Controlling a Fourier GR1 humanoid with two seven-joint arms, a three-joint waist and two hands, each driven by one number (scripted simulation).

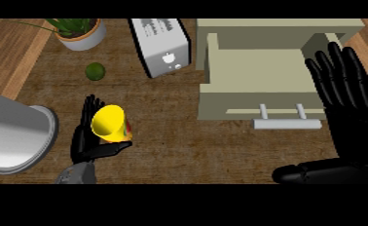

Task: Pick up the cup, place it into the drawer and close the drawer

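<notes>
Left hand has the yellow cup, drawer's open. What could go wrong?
1. The yellow cone-shaped cup sits tilted in the left hand, well left of the open beige drawer; it may slip in transit.
2. The white metal toaster stands by the drawer's left wall; the carry could clip it.
3. The open right hand hovers over the drawer's right side and may block placing.

Both hands are plain black with a dull sheen. The left hand (81,144) has slim, segmented fingers (90,104) and a thicker thumb (115,147). Below the fingers, past the palm, a grey forearm (75,174) begins, faceted and paler than the hand. The right hand (346,115) shows larger, with long, rounded fingers (338,64) ridged along their length. A broad black palm lies beneath them, and a stout thumb (305,172) lies lower still.
</notes>
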